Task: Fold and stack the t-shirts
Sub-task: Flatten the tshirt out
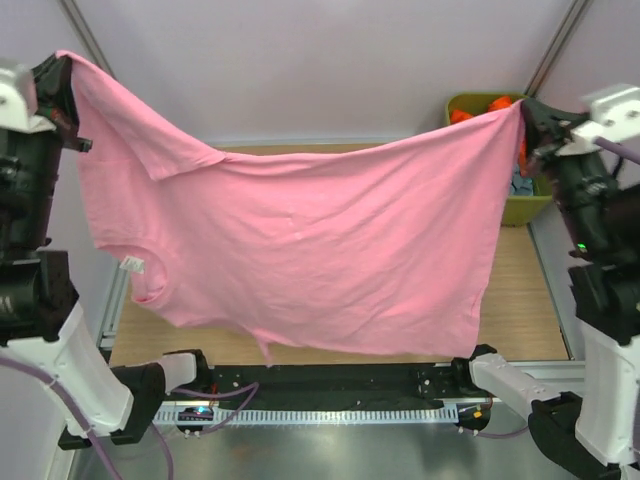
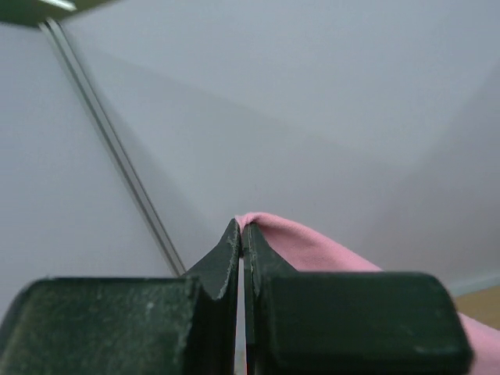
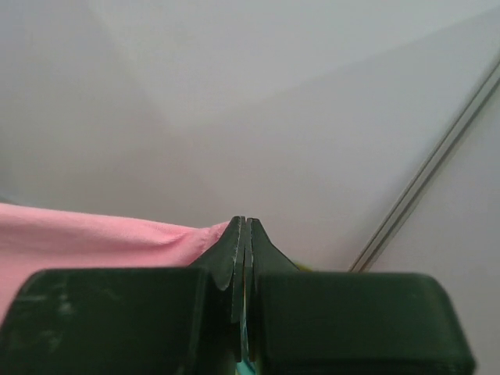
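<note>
A pink t-shirt (image 1: 300,255) hangs stretched in the air between both arms, above the wooden table (image 1: 520,300). Its neck hole with a small white label (image 1: 132,264) is at the lower left. My left gripper (image 1: 66,68) is shut on the shirt's upper left corner; the left wrist view shows pink cloth (image 2: 312,246) pinched at the tips of my left gripper (image 2: 241,226). My right gripper (image 1: 522,108) is shut on the upper right corner; pink fabric (image 3: 94,238) runs off to the left of my right gripper (image 3: 243,223). Orange (image 1: 462,115) and light blue (image 1: 524,184) t-shirts lie in the tub.
An olive-green tub (image 1: 525,205) stands at the back right of the table, behind the right arm. The arm bases and a cable track (image 1: 330,412) lie along the near edge. White walls with metal struts (image 1: 85,35) enclose the space.
</note>
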You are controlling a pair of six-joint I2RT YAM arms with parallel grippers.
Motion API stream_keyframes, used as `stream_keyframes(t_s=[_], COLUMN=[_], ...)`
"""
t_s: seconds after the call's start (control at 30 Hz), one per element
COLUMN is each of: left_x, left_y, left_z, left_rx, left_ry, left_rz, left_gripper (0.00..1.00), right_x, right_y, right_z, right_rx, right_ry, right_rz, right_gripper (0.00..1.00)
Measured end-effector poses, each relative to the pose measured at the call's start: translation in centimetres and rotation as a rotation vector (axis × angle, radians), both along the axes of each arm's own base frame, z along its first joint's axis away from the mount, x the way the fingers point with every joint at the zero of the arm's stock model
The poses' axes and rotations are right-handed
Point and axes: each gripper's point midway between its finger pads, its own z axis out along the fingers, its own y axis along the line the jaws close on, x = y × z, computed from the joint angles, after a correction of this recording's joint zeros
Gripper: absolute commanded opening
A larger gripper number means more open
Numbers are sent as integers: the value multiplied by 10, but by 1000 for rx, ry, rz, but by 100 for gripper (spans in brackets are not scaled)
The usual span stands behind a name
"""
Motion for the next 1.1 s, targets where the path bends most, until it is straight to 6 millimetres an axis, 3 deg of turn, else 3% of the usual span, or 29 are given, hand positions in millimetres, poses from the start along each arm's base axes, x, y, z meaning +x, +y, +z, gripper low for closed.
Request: stream_keyframes(t_s=[0.1,0.2,0.27,0.33,0.47,0.57,0.67,0.77,0.9,1.0,1.1], left_x=[48,110,156,197,259,286,307,335,374,393,413], left_y=[4,7,9,10,8,5,2,2,3,3,4], left_z=[-38,-103,-166,-232,-379,-474,-539,-568,-569,-560,-552], left_rx=[-11,-16,-18,-30,-60,-67,-77,-78,-69,-65,-60], left_ry=[133,327,493,662,1011,1220,1349,1381,1323,1269,1213], left_rz=[-1,-14,-30,-49,-87,-106,-115,-111,-94,-77,-54], left_gripper=[0,0,0,0,0,0,0,0,0,0,0], right_x=[52,99,127,153,180,211,259,323,401,433,450], right_y=[13,25,32,39,45,47,41,34,29,26,26], right_z=[-59,-133,-191,-267,-389,-446,-483,-500,-513,-523,-531], right_rx=[-39,-79,-112,-153,-211,-224,-207,-178,-144,-128,-122], right_ry=[140,295,407,552,804,904,970,959,919,902,893], right_rz=[4,8,12,18,28,27,5,-23,-40,-50,-53], right_gripper=[1,1,1,1,1,1,1,1,1,1,1])
